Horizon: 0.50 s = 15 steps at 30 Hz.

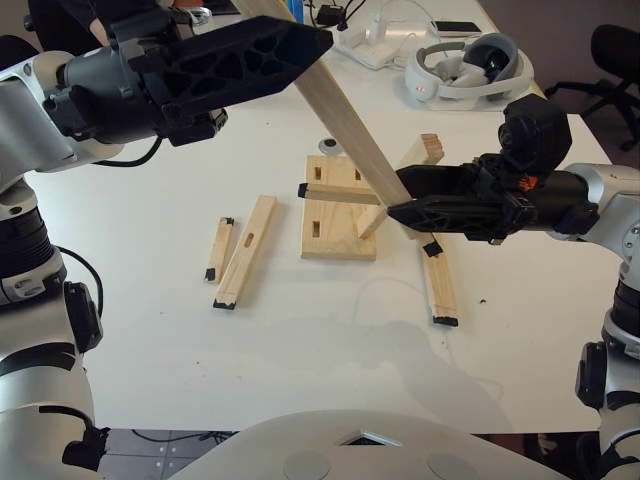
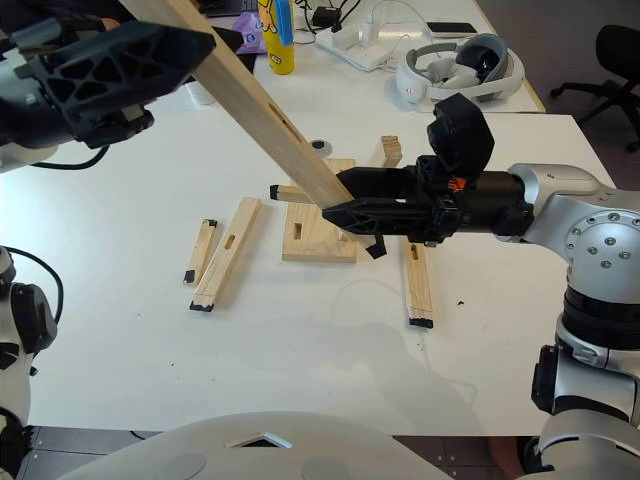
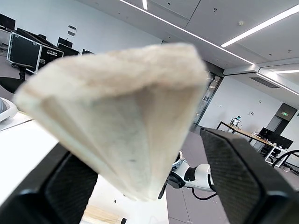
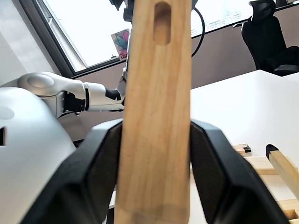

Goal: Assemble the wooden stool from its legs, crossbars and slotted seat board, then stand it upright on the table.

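Note:
A long slotted wooden leg (image 1: pixel 350 125) slants across the scene, and my right gripper is shut on it. My left gripper (image 1: pixel 315 45) is closing on its raised upper part, where the leg's end (image 3: pixel 121 121) sits between the black fingers (image 3: pixel 243 182). My right gripper (image 1: pixel 395 195) holds the lower part (image 4: pixel 159 116) above the right side of the slotted seat board (image 1: pixel 335 238), which lies flat on the table. A crossbar (image 1: pixel 335 192) with a black end rests across the board.
Loose pieces lie around the board: a slotted leg (image 1: pixel 245 250) and a short bar (image 1: pixel 219 247) to its left, another leg (image 1: pixel 438 285) to its right, a piece (image 1: pixel 425 150) behind. A headset (image 1: pixel 465 70), white device (image 1: pixel 375 45) and yellow bottle (image 2: pixel 280 35) stand at the back.

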Motion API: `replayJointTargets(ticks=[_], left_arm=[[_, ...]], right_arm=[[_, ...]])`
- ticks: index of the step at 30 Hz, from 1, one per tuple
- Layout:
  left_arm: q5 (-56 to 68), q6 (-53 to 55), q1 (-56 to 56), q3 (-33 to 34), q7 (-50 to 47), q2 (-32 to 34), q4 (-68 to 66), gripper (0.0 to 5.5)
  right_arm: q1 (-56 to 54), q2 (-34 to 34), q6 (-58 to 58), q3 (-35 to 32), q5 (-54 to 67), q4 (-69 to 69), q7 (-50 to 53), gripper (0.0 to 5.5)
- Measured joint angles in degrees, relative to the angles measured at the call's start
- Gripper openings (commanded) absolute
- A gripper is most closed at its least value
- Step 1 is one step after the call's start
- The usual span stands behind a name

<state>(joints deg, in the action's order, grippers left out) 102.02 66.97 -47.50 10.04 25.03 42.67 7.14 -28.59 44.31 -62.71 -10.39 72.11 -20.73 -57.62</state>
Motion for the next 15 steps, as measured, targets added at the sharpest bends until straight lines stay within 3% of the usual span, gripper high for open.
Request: replayJointTargets(ticks=[7,12,13,15], left_arm=[[-2.4,1.4,-0.3,-0.6,2.8,1.2,-0.1,2.14],[-6.0,2.3,-1.4,-1.1,5.6,1.8,-0.2,2.11],[-6.6,2.3,-1.4,-1.2,5.9,1.8,-0.2,2.10],[-7.9,2.7,-1.5,-1.3,6.8,1.9,-0.3,2.09]], right_arm=[[0.0,1.4,0.6,0.3,-1.5,0.0,-2.7,2.10],[0.0,1.7,1.1,0.9,-3.1,0.7,-4.1,2.10],[0.0,1.7,1.1,1.0,-3.1,1.1,-4.2,2.46],[0.0,1.7,1.2,1.6,-3.8,1.4,-4.6,2.67]])
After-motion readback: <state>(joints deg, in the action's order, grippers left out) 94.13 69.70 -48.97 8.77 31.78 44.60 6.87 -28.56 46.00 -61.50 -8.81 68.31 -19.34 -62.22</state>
